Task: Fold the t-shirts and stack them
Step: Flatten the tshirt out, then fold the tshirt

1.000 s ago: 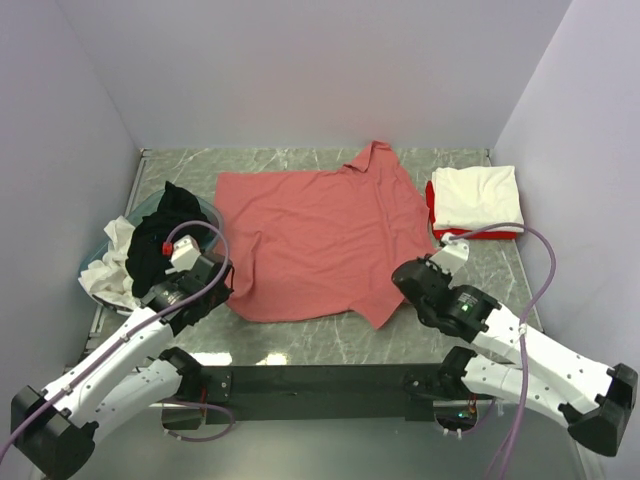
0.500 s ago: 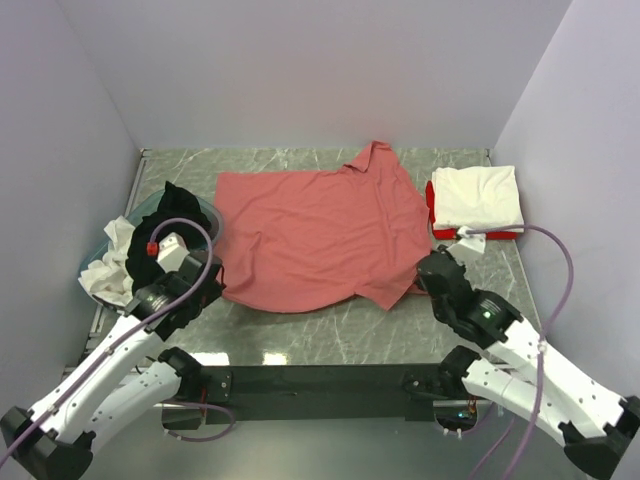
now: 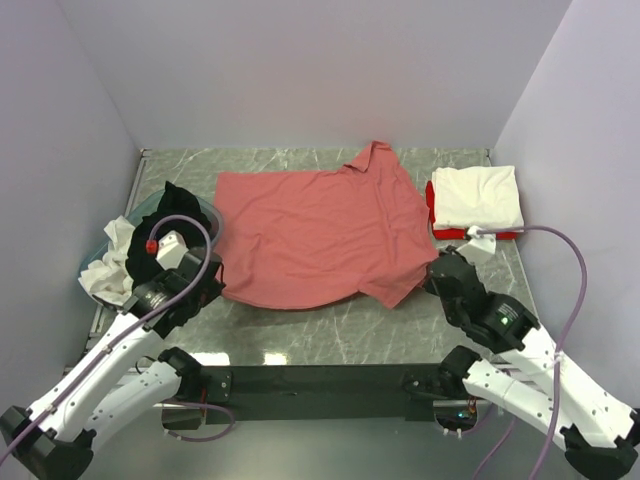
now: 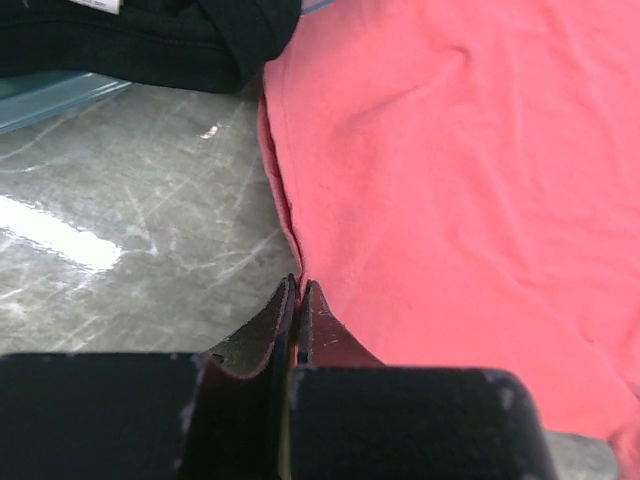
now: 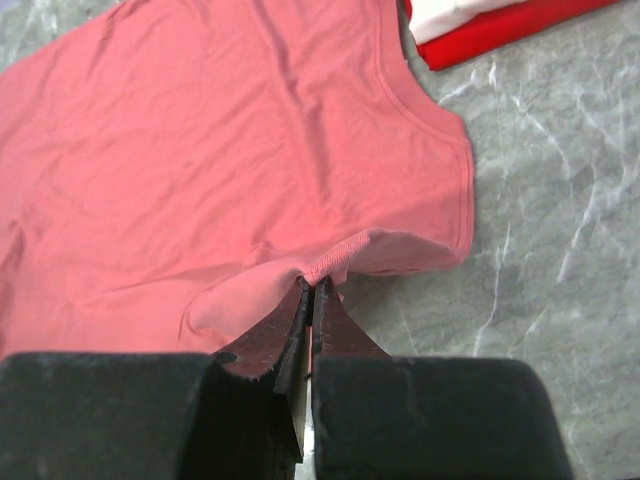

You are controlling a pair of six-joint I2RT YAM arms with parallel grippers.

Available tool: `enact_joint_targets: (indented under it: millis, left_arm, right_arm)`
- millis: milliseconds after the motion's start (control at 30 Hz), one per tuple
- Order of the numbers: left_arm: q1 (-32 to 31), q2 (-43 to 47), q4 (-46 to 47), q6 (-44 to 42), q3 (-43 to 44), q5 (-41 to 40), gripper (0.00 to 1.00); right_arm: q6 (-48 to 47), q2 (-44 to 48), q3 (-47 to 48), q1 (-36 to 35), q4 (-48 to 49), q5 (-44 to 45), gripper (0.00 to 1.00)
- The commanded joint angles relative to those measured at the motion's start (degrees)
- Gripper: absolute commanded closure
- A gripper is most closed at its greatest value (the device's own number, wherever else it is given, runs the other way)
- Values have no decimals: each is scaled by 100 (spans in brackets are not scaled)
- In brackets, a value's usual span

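Pinching the salmon-pink shirt [image 3: 320,230] by its near hem, left gripper [image 4: 297,290] and right gripper [image 5: 308,290] were clenched at opposite corners, likely to fold that edge over. Shirt lay spread mid-surface [image 3: 330,335].

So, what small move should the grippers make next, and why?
Probably lift both pinched corners toward the collar: the left gripper and right gripper are shut on the near hem of the large salmon-pink cloth shirt, whose fold is barely begun.
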State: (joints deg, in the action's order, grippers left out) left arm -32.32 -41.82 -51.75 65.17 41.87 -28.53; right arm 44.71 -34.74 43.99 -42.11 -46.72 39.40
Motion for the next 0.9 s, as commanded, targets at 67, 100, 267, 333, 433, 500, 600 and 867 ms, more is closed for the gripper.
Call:
enact_joint_targets:
  millis: [67,100,267,333,433,500,600,867]
  left_arm:
    - [32,-606,85,-162,225,-486,99]
    - [41,-695,129,-197,225,-565,99]
    - [497,-1257,594,-627,252,-558,99]
    - [786,-1346,814,-855,225,-452,99]
    - [1033,-1556,1175,-1101,225,-284,99]
    - [1113,-1688,1359,-1190,278,-214,99]
    - [1245,-2031,1535,-1383,410,-135,99]
    - [1465,-2901,1861,-1867,761,-21,99]
  right_arm:
    - [-471,-831,558,62,522,375,100]
    - [-541,-954,558,88,610,376,100]
    - [-998,-1753,787,457,1068,130,100]
    - [-1139,-1939,883,589,1331,60,100]
    - [-1516,-2413,1085,853,1595,-37,100]
    - [-1675,-2624,1208,1063,1788,-116,100]
    - [-1921,-3064,1480,1283,2060,-283,100]
    - [-2422,-4408,2078,1618,2492,-477,100]
